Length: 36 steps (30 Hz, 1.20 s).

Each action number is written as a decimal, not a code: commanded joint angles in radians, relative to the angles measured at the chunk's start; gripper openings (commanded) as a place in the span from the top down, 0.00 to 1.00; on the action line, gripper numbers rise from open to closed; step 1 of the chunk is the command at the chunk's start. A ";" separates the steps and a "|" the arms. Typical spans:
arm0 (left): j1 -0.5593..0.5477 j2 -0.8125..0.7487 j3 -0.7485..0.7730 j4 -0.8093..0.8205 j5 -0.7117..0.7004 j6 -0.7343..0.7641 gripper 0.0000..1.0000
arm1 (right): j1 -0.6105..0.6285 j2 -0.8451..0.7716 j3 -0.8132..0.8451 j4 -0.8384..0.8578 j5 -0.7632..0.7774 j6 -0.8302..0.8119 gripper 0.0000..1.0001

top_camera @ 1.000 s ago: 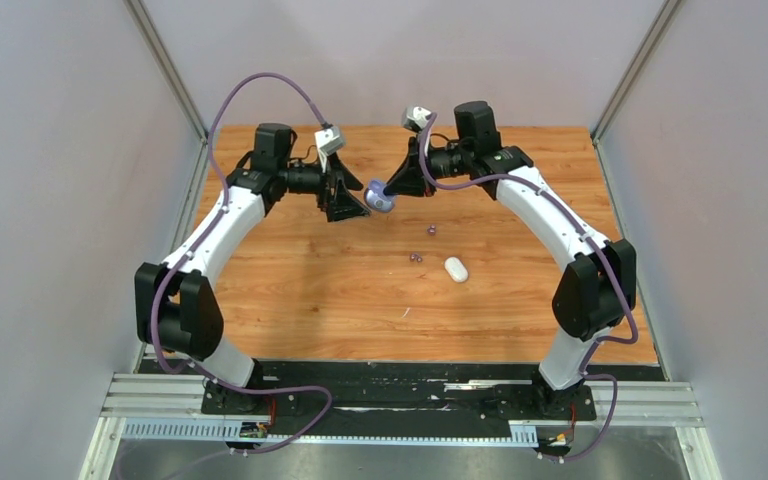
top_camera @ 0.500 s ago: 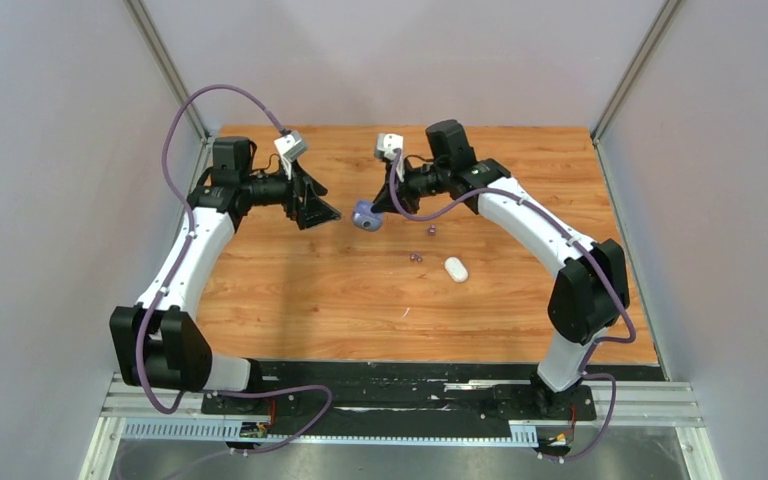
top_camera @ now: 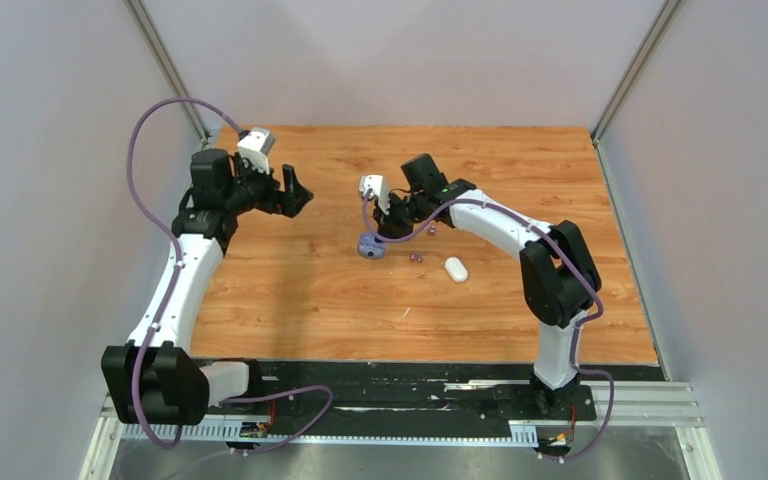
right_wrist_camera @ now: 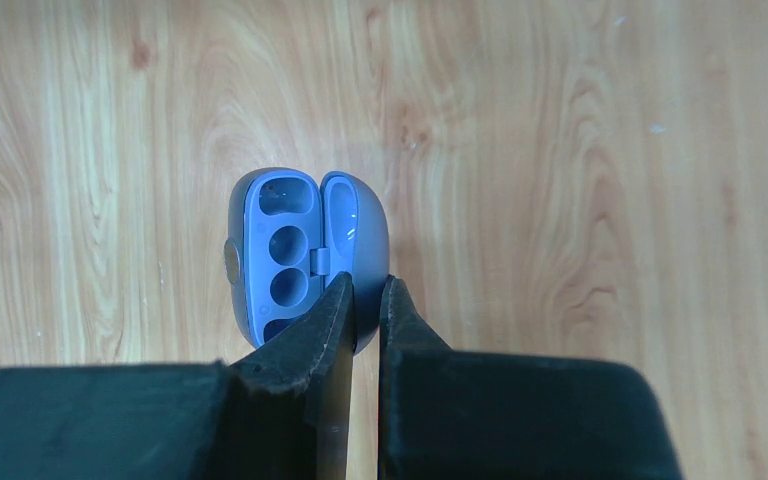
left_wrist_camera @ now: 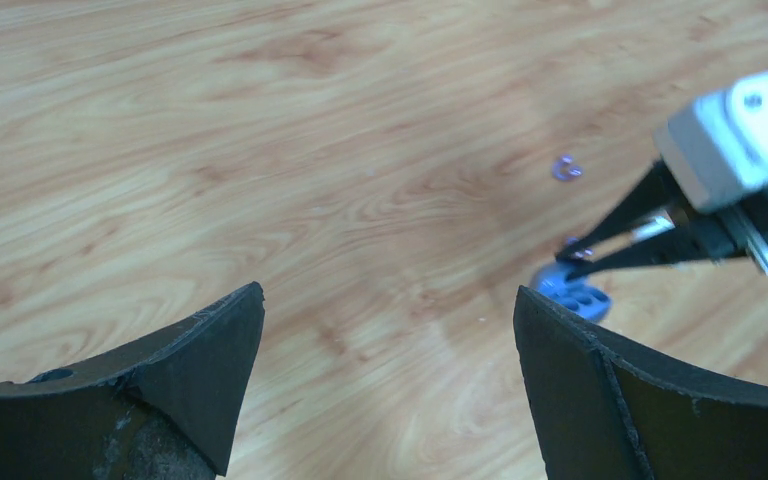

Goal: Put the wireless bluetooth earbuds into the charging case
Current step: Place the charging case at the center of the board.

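The blue-purple charging case (right_wrist_camera: 305, 255) lies open, its empty sockets facing the right wrist camera. My right gripper (right_wrist_camera: 368, 290) is shut on its lid, near the hinge. From above, the case (top_camera: 369, 248) hangs low at the table's middle under the right gripper (top_camera: 376, 236); I cannot tell whether it touches the wood. Two dark purple earbuds (top_camera: 415, 257) (top_camera: 430, 230) lie just right of it. One purple earbud (left_wrist_camera: 565, 167) shows in the left wrist view, beyond the case (left_wrist_camera: 572, 293). My left gripper (top_camera: 295, 195) is wide open and empty, well left of the case.
A white pebble-shaped case (top_camera: 455, 268) lies shut on the wood, right of the purple earbuds. A tiny white speck (top_camera: 406, 313) lies nearer the front. Grey walls close in the wooden table (top_camera: 290, 300) on three sides.
The left arm has drawn back to the left, away from the case, fingers open. The right arm has carried the case down toward the table.
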<state>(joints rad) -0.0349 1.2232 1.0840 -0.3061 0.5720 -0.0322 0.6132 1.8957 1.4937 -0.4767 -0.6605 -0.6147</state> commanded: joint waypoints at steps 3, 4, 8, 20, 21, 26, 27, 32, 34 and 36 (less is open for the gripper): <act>0.032 -0.076 -0.044 0.021 -0.186 -0.098 0.00 | 0.042 0.072 -0.017 -0.010 0.018 -0.074 1.00; 0.047 -0.080 -0.056 0.021 -0.182 -0.107 0.00 | 0.050 0.088 -0.015 -0.014 0.021 -0.083 1.00; 0.069 -0.098 -0.078 0.011 -0.157 -0.118 0.00 | 0.065 0.139 -0.004 -0.045 -0.011 -0.113 1.00; 0.074 -0.095 -0.083 -0.007 -0.122 -0.108 0.00 | 0.082 0.219 0.031 -0.077 -0.025 -0.135 0.98; 0.075 -0.094 -0.084 -0.006 -0.120 -0.109 0.00 | 0.082 0.220 0.031 -0.079 -0.026 -0.135 0.95; 0.075 -0.091 -0.090 0.002 -0.111 -0.116 0.00 | 0.082 0.212 0.039 -0.083 -0.017 -0.129 0.80; 0.075 -0.089 -0.092 0.004 -0.108 -0.116 0.00 | 0.082 0.209 0.041 -0.082 -0.013 -0.128 0.78; 0.074 -0.084 -0.097 0.012 -0.090 -0.120 0.00 | 0.082 0.182 0.068 -0.085 -0.006 -0.115 0.74; 0.075 -0.086 -0.103 0.026 -0.069 -0.117 0.00 | 0.082 0.173 0.090 -0.083 -0.006 -0.098 0.72; 0.075 -0.091 -0.115 0.046 -0.061 -0.127 0.00 | 0.082 0.164 0.113 -0.084 -0.008 -0.077 0.71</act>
<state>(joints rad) 0.0338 1.1458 0.9821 -0.3134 0.4706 -0.1364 0.6907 2.1071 1.5352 -0.5682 -0.6540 -0.7212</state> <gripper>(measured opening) 0.998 0.282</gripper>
